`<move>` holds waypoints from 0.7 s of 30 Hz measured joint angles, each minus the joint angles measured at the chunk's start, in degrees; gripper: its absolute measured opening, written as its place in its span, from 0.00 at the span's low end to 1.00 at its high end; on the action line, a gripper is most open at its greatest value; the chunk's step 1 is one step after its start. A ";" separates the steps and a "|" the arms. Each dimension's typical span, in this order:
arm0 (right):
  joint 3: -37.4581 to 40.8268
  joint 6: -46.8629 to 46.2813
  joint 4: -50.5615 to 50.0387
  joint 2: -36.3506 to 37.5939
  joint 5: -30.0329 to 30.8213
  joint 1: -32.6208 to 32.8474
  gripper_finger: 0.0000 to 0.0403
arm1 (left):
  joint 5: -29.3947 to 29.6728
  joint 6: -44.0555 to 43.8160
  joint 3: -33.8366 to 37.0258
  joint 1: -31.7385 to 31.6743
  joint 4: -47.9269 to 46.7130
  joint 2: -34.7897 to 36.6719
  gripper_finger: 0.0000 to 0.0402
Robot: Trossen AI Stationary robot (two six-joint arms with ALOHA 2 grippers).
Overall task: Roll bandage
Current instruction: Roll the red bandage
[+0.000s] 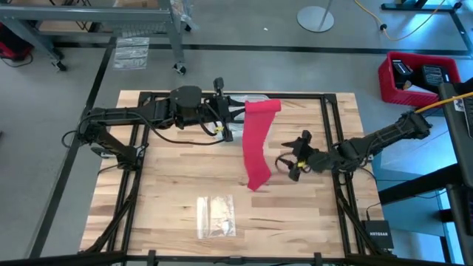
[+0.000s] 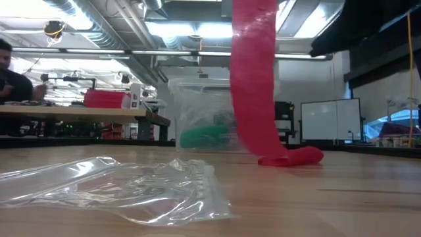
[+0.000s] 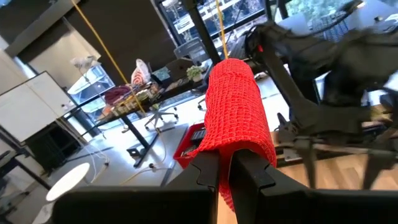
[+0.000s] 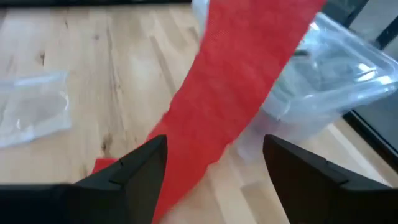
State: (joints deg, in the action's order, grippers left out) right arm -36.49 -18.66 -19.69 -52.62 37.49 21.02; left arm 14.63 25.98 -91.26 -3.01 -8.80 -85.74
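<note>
Wooden table [image 1: 170, 192]: clear plastic bag [image 1: 216, 216], clear plastic box [image 2: 204, 122], lower end of red bandage [image 1: 257, 179].

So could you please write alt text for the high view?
Red bandage hangs from the left end effector down to the wooden table; the open right end effector sits beside its lower end. A clear plastic bag lies nearer.

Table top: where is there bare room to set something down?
Bare wood lies between the left arm and the plastic bag, and right of that bag below the right pincer. Crowded: the middle, where the bandage hangs from the left pincer.
</note>
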 joint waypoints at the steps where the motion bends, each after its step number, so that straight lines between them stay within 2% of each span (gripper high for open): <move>1: 1.62 2.26 3.16 1.26 -1.21 -1.73 0.67 | -0.03 -0.04 0.00 0.00 0.00 -0.01 0.03; 7: 8.57 13.09 20.95 5.00 -15.68 -14.70 0.67 | -1.28 -0.76 0.00 0.00 0.01 -0.01 0.03; 12: 9.88 17.23 27.81 2.93 -27.15 -22.08 0.67 | -7.97 -3.37 0.02 0.04 0.71 -0.01 0.03; 14: 9.93 19.22 29.43 1.51 -31.68 -23.62 0.67 | -8.89 -4.20 0.02 0.43 1.20 -0.01 0.03; 19: 9.95 21.89 32.09 -0.92 -32.88 -25.85 0.67 | -8.93 -3.89 0.02 2.22 2.40 -0.01 0.03; 21: 9.99 21.69 33.82 -1.44 -35.52 -26.11 0.67 | -8.93 -2.81 0.02 2.89 2.39 -0.01 0.03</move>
State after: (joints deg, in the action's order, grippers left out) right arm -26.50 3.03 14.13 -54.05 1.97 -5.10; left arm 5.69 23.18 -91.24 -0.12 -6.41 -85.76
